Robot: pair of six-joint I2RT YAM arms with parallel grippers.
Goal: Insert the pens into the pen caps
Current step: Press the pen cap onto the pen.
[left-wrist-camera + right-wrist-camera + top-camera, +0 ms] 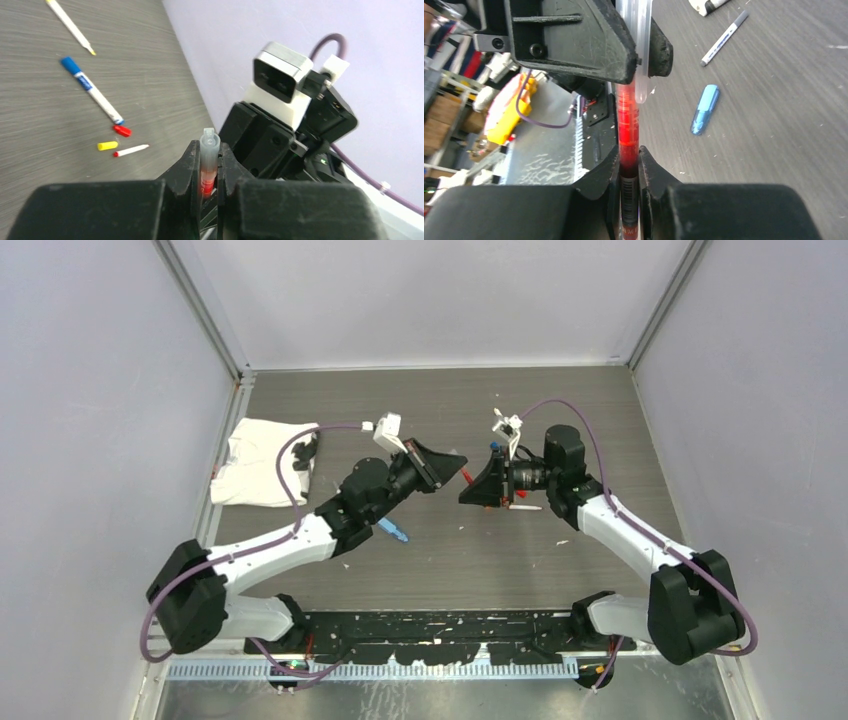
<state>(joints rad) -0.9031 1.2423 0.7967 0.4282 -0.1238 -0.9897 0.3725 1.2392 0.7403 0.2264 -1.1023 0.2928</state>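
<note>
My left gripper (210,167) is shut on a translucent pen cap (209,145) that stands up between the fingers, with red showing inside its lower part. My right gripper (628,167) is shut on a red pen (627,125) with a barcode label. The pen runs straight up into the clear cap (640,30) held by the left fingers (589,45). In the top view both grippers (455,462) (478,485) meet nose to nose above the table's middle. Loose on the table lie a blue-capped pen (92,90), a yellow-tipped pen (71,26), a red cap (122,131), a yellow cap (107,145) and a short red-ended pen (131,150).
A white cloth (255,460) with dark pieces on it lies at the left. A light-blue oblong piece (704,109) lies on the table near the left arm, also in the top view (392,530). A grey-tipped pen (725,38) lies beyond it. Walls close three sides.
</note>
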